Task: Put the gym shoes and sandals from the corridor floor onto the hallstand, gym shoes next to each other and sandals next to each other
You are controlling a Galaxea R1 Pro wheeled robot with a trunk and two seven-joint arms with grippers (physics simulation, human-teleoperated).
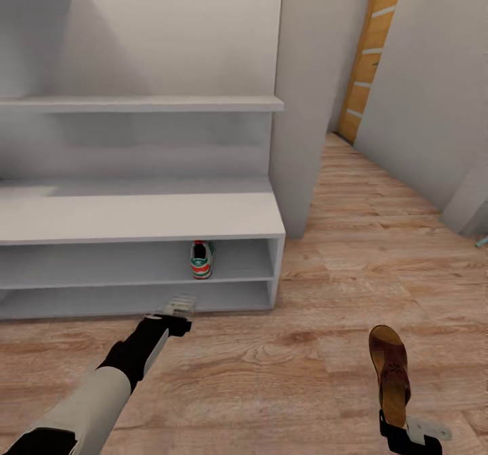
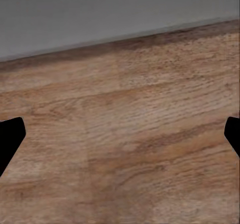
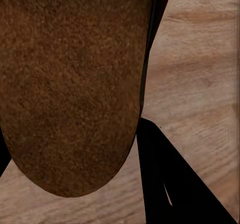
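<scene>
Carrying the sandal (image 1: 389, 367) pinched by its heel in the right gripper (image 1: 400, 435), well out from the hallstand (image 1: 142, 218) where one gym shoe (image 1: 201, 259) sat tucked in, left gripper (image 1: 177, 304) spread empty, I'd have kept it level.

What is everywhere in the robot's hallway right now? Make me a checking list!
Surface: wood-plank corridor floor.
Job's things: one gym shoe stands in the upper open tier of the hallstand; one brown sandal is in the right gripper.
Clutter: nothing seen.
Grippers: left gripper open, empty, low near the hallstand's base; right gripper shut on the sandal.
Cables: nothing seen.
Surroundings: grey walls, an orange wooden door down the corridor.
</scene>
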